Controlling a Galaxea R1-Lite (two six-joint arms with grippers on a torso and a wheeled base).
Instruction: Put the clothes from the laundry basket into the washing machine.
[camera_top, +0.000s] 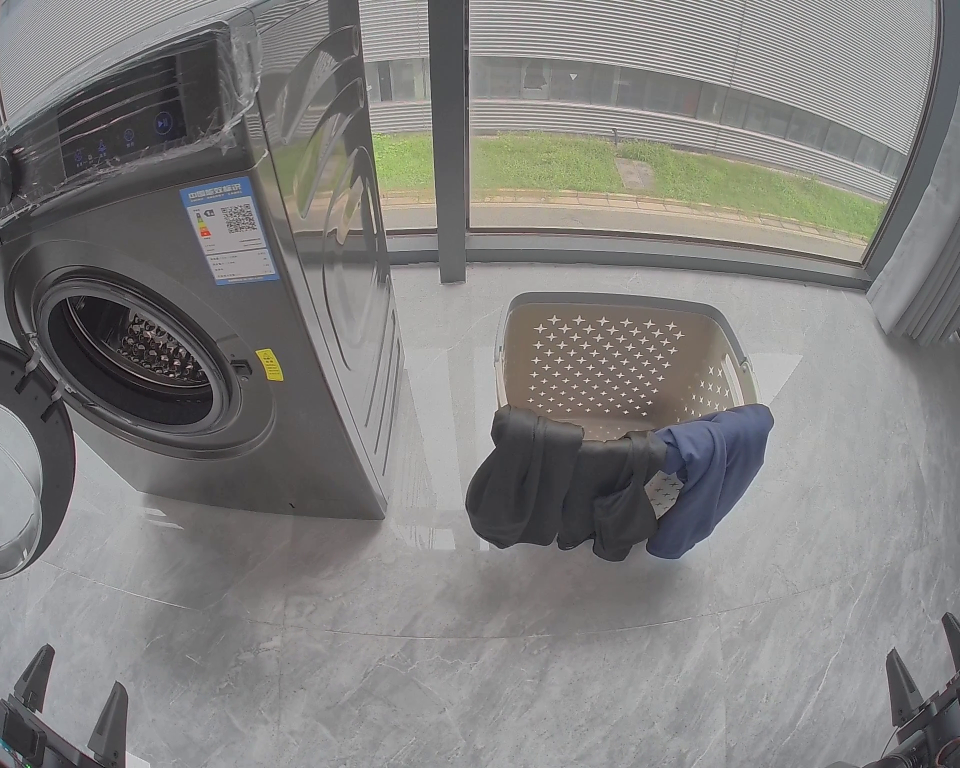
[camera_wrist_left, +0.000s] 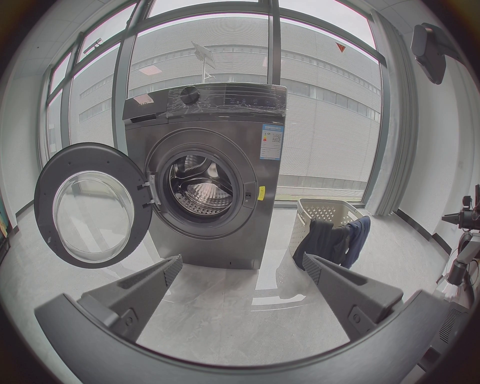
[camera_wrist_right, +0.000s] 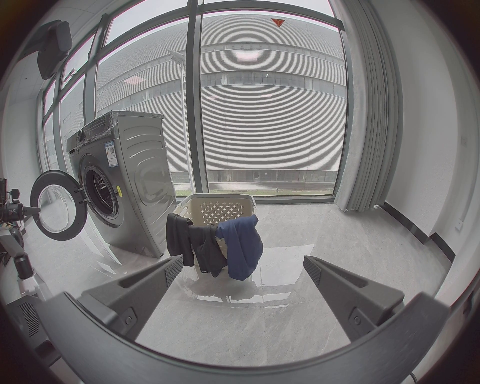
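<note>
A beige laundry basket (camera_top: 620, 350) stands on the floor to the right of the grey washing machine (camera_top: 200, 300). Over its near rim hang a black garment (camera_top: 560, 485) and a blue garment (camera_top: 715, 470). The machine's round door (camera_top: 30, 470) is swung open and the drum (camera_top: 140, 355) looks bare. My left gripper (camera_top: 70, 700) is low at the near left, open and holding nothing. My right gripper (camera_top: 925, 665) is low at the near right, also open and holding nothing. Both are well short of the basket (camera_wrist_right: 215, 210) and the clothes (camera_wrist_left: 330, 240).
Glossy grey tile floor (camera_top: 450, 650) lies free between me and the basket. A floor-to-ceiling window (camera_top: 650, 130) with a vertical post (camera_top: 448, 140) runs behind. A grey curtain (camera_top: 925, 260) hangs at the far right.
</note>
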